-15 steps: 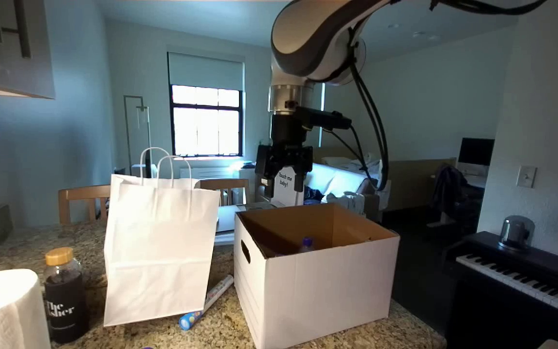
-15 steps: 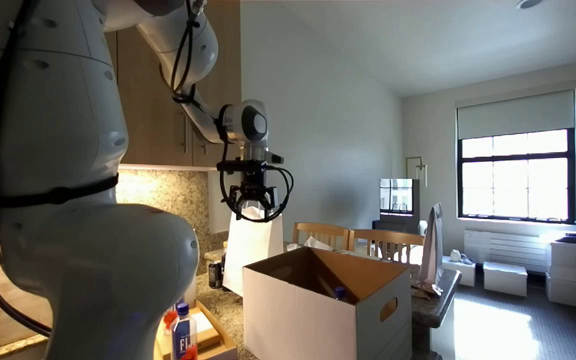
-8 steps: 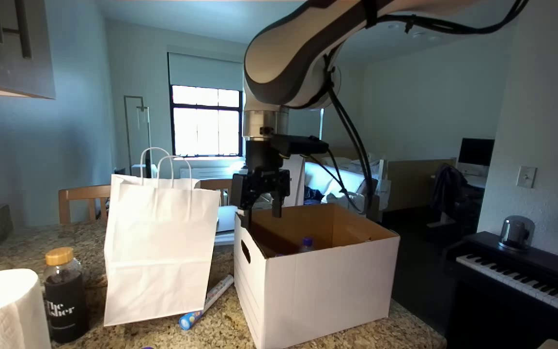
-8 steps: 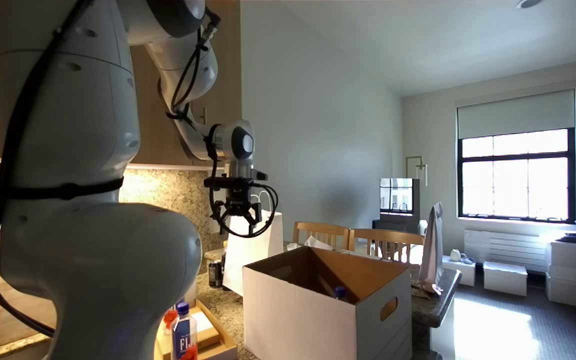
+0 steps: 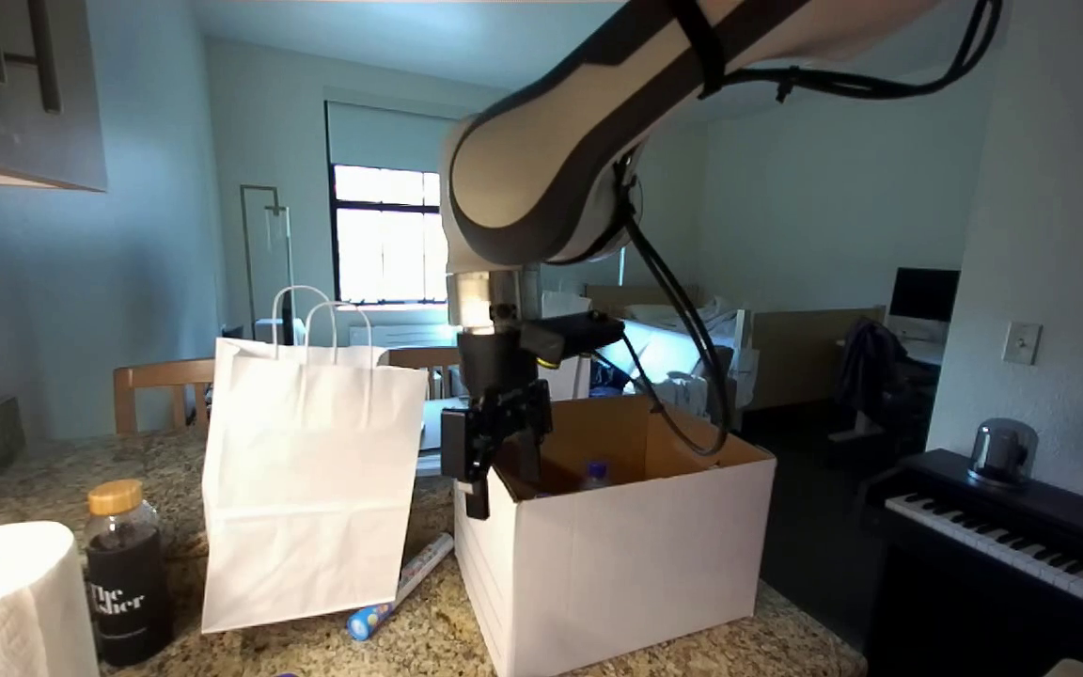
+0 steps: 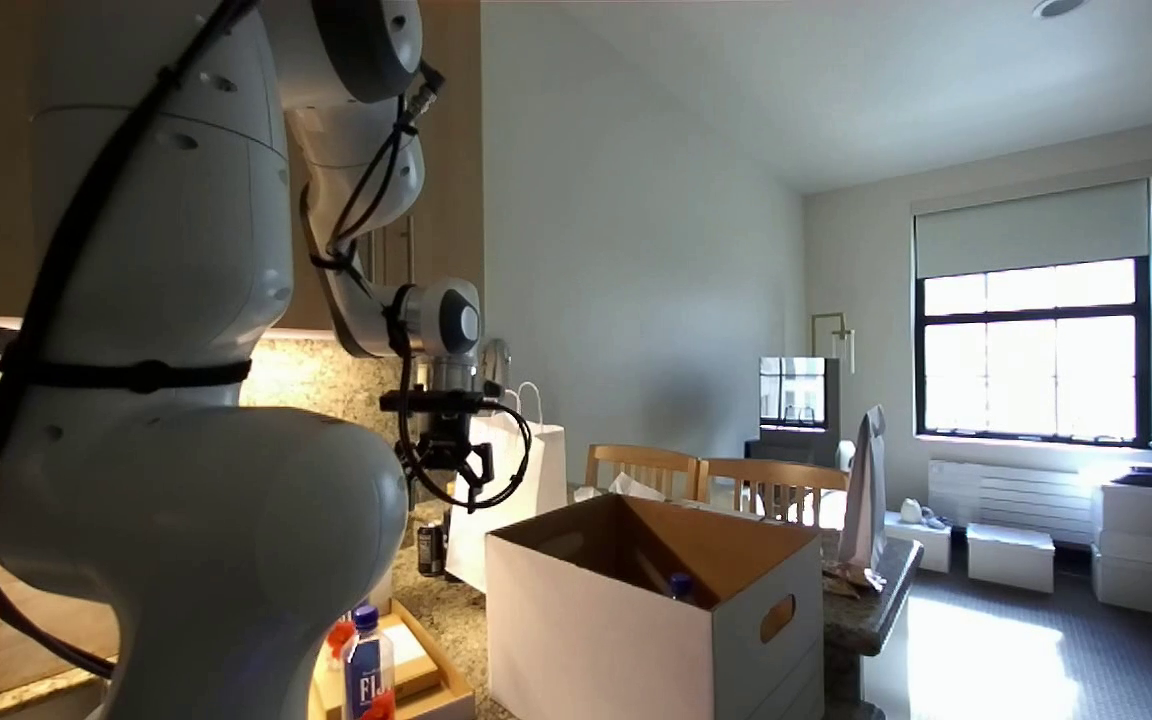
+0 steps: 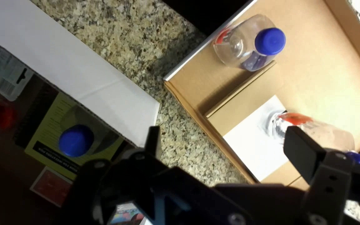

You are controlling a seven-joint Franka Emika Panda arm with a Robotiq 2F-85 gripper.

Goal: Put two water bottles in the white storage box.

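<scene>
black gripper (image 7: 225,139) downward, jaws parted, near white box (image 5: 635,564)

The white storage box (image 5: 617,541) is matt cardboard (smooth outside), the water bottles (image 7: 244,43) clear, glossy plastic.

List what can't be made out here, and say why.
Lower part of the boxed bottle: in both exterior views, hidden by the box.
Part of one tray bottle: in the wrist view, behind the pincer.
Base of the FIJI bottle: in an exterior view, cut off by the bottom edge.
Fine print on the yellow sheet: in the wrist view, too small.
</scene>
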